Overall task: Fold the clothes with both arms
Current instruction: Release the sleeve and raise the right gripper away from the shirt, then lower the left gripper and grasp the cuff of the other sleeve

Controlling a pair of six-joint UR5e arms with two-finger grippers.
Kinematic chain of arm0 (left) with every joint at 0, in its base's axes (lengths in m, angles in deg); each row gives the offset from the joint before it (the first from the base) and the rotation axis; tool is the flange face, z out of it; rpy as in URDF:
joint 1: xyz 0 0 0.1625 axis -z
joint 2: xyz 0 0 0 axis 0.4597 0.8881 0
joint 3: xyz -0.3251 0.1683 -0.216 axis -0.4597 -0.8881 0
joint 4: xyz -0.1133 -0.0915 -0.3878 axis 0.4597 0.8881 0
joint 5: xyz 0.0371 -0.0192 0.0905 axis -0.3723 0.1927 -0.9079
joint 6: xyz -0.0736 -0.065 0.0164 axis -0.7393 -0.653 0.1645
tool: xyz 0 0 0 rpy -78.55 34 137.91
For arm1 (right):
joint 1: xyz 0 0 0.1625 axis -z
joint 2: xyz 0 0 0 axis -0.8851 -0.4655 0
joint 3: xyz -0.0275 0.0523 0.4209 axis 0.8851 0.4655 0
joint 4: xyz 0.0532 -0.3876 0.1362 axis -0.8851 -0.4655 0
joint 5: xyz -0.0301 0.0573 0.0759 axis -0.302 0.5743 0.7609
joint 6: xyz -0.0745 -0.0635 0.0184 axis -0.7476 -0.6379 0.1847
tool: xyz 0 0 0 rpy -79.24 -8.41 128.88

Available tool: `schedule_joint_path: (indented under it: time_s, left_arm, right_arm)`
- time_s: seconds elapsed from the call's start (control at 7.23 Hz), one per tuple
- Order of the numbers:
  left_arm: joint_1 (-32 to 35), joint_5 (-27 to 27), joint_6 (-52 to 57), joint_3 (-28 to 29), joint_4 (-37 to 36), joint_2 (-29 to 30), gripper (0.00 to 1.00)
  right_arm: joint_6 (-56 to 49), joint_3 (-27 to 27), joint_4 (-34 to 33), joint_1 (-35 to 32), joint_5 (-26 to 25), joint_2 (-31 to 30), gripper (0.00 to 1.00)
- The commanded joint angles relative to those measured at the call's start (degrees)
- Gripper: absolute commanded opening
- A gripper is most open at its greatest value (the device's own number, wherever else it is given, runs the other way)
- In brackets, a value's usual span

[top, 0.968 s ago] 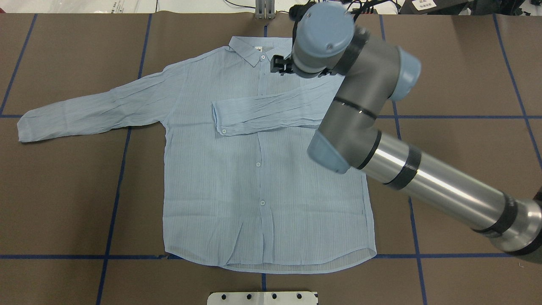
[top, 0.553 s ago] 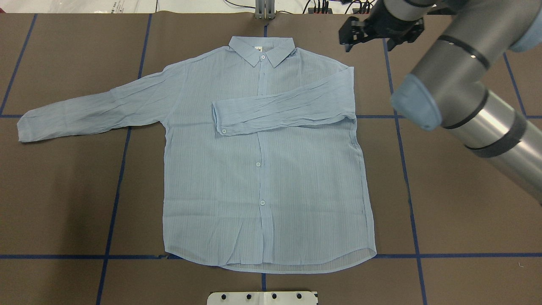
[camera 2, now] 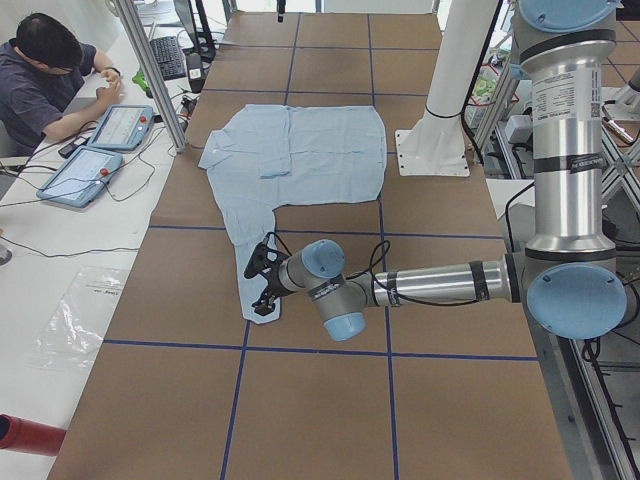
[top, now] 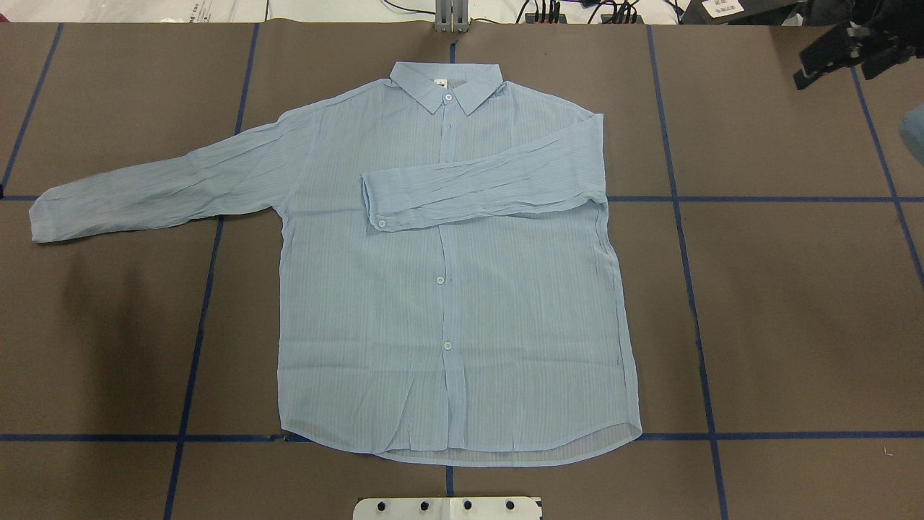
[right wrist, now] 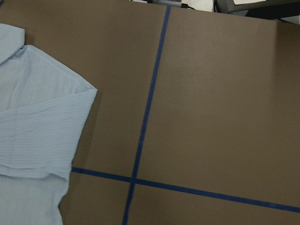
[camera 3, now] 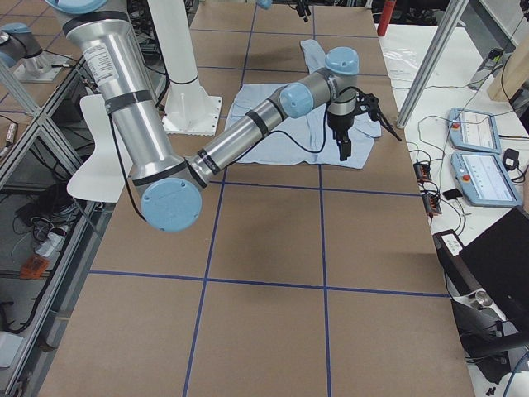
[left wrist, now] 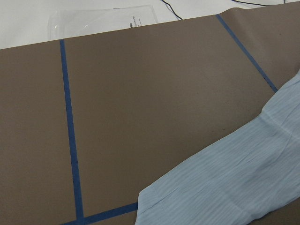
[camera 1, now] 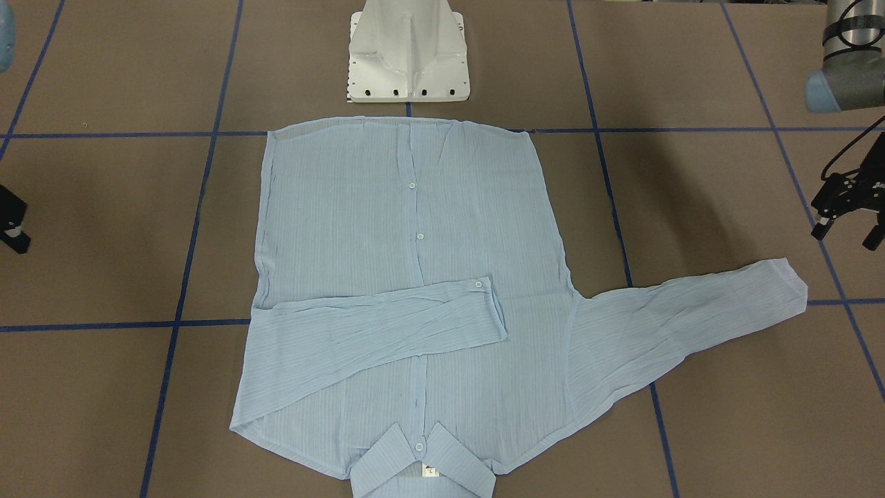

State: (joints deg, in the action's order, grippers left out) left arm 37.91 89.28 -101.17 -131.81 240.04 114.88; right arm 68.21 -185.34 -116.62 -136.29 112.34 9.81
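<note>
Shirt: the thin light-blue long-sleeved button-up shirt [top: 447, 310] is lying flat, buttoned front up, on the brown table [top: 794, 289] crossed by blue tape lines [top: 693, 289]. It is sitting between the two sets of jaws.
Collar: the collar [top: 419, 78], with its small white neck label [camera 1: 430, 470], is lying at the shirt's end nearer the right jaws' level. The hem is lying farther from them.
Folded sleeve: the sleeve [top: 484, 184] on the right jaws' side is lying across the chest, with its buttoned cuff pointing toward the left jaws.
Spread sleeve: the other sleeve [top: 144, 191] is stretching out toward the left jaws, and its cuff [camera 1: 781, 280] is lying near them without touching.
Left jaws: on the silver-grey left arm with light-blue joint caps [camera 2: 440, 285], the jaws are hanging released above the table beside that cuff, grasping nothing.
Right jaws: on the matching right arm [camera 3: 248, 132], the jaws are hanging spread and empty, well apart from the shirt, out past its folded shoulder.
</note>
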Motion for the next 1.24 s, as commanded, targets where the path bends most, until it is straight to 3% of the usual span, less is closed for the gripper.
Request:
schedule_joint_path:
  time_s: [0.0,0.28,1.11]
  left_arm:
    - [-7.3,-7.5,-5.4,8.3,5.7,4.0,0.94]
    - [-9.1,-8.9,-5.5,11.1,6.3,5.1,0.93]
    - [-10.5,-9.0,-4.9,12.1,6.5,4.3,0.88]
  right_arm:
    - [-3.6,0.2,7.3,-3.1,0.9,-7.7,1.0]
    - [-3.3,0.0,7.5,-3.4,1.0,-7.9,1.0]
    - [-3.2,0.2,7.5,-3.3,0.9,-7.9,1.0]
